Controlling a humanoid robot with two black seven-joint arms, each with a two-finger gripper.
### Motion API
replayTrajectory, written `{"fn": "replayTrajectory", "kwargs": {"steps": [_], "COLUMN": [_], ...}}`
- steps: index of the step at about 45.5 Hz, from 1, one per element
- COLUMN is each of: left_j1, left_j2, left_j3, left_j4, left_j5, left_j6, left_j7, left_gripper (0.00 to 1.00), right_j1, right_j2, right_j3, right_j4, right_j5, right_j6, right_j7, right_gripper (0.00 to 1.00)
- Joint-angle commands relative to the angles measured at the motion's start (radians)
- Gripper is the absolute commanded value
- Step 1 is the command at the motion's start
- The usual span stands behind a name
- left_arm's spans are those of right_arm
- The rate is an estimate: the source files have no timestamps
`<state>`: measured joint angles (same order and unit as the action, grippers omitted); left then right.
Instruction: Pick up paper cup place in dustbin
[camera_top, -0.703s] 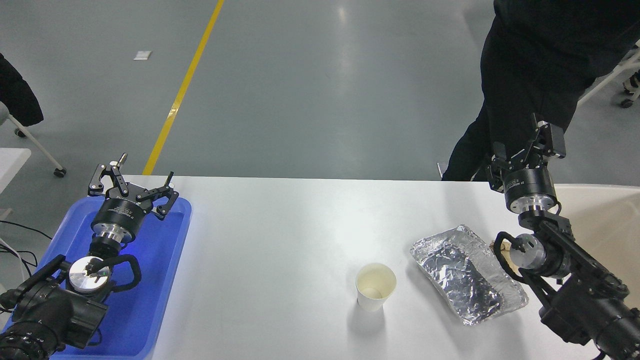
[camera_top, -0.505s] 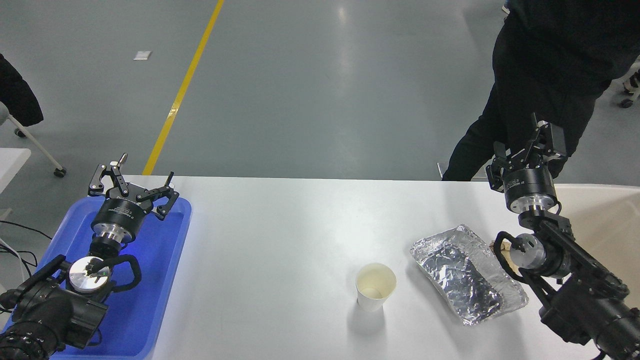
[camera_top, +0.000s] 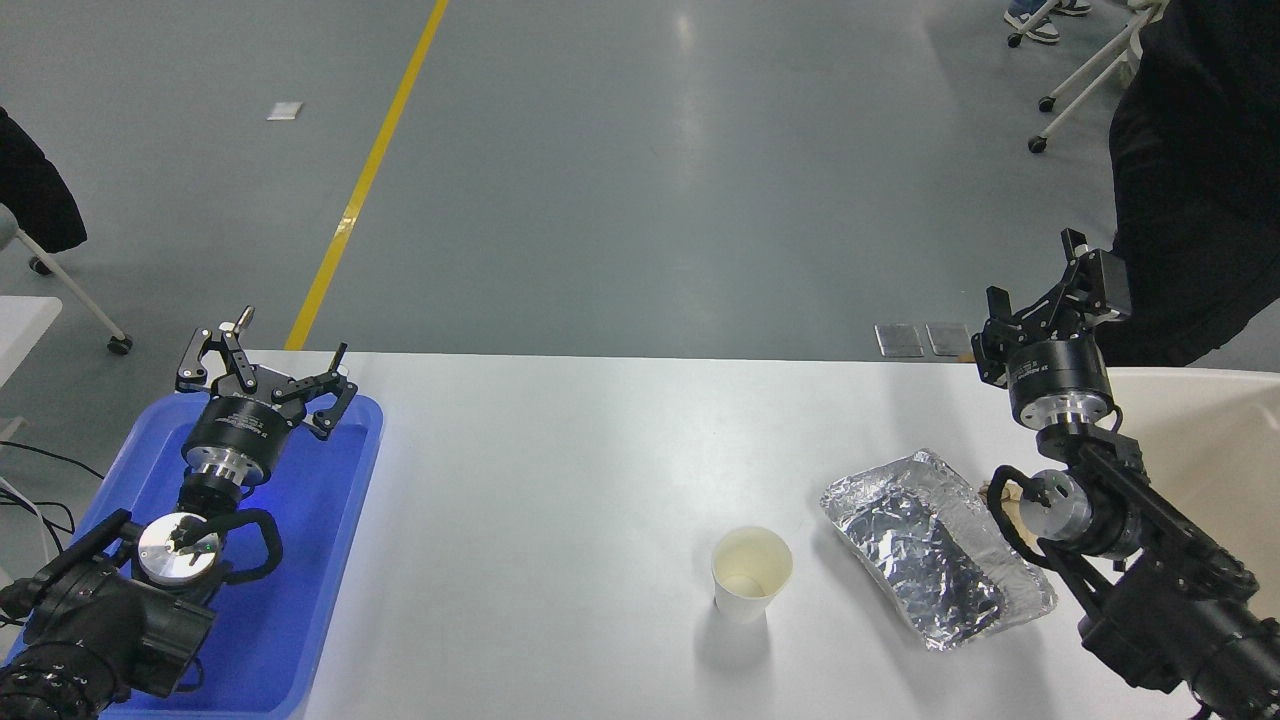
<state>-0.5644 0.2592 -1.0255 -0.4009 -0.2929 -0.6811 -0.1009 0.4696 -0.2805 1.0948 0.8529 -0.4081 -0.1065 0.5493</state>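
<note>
The small white paper cup (camera_top: 751, 574) stands upright on the white table, front of centre, with its cream inside showing. The beige dustbin (camera_top: 1200, 440) shows in part at the table's right edge, behind my right arm. My right gripper (camera_top: 1045, 292) is open and empty. It hangs over the table's far right edge, well behind and to the right of the cup. My left gripper (camera_top: 265, 352) is open and empty, parked over the blue tray (camera_top: 310, 560) at the lower left.
A crumpled silver foil tray (camera_top: 935, 545) lies just right of the cup, between it and my right arm. A tan paper wad (camera_top: 990, 491) peeks out at its right edge. A person in black (camera_top: 1190, 200) stands at the far right.
The person in black has moved to the right, away from behind my right gripper. Neither arm nor the cup has visibly moved.
</note>
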Motion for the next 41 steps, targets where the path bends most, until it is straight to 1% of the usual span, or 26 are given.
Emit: {"fn": "replayTrajectory", "kwargs": {"steps": [1,11,14,17,25,31,35,38,41], "left_j1": [0.0,0.0,0.0,0.0,0.0,0.0,0.0,0.0,0.0], "left_j2": [0.0,0.0,0.0,0.0,0.0,0.0,0.0,0.0,0.0], "left_j3": [0.001,0.001,0.001,0.001,0.001,0.001,0.001,-0.001,-0.001], "left_j4": [0.001,0.001,-0.001,-0.001,-0.001,-0.001,0.001,0.001,0.001], "left_j5": [0.0,0.0,0.0,0.0,0.0,0.0,0.0,0.0,0.0], "left_j6": [0.0,0.0,0.0,0.0,0.0,0.0,0.0,0.0,0.0], "left_j7": [0.0,0.0,0.001,0.0,0.0,0.001,0.001,0.0,0.0], "left_gripper": [1.0,1.0,1.0,1.0,1.0,1.0,1.0,1.0,1.0], "right_j1": [0.017,0.13,0.178,0.234,0.406,0.559,0.673,0.757,0.842], "right_j2": [-0.039,-0.123,-0.144,-0.177,-0.244,-0.289,-0.29,-0.29,-0.289], "right_j3": [-0.039,-0.22,-0.285,-0.358,-0.651,-0.893,-1.082,-1.226,-1.363], "right_j4": [-0.001,-0.063,-0.098,-0.127,-0.14,-0.137,-0.137,-0.127,-0.12], "right_j5": [0.0,0.003,0.006,0.014,0.066,0.146,0.158,0.157,0.156], "right_j6": [0.004,-0.005,-0.01,-0.012,-0.012,-0.005,-0.004,0.002,0.011], "right_j7": [-0.003,-0.012,-0.029,-0.075,-0.264,-0.38,-0.42,-0.437,-0.443], "right_gripper": [1.0,1.0,1.0,1.0,1.0,1.0,1.0,1.0,1.0]}}
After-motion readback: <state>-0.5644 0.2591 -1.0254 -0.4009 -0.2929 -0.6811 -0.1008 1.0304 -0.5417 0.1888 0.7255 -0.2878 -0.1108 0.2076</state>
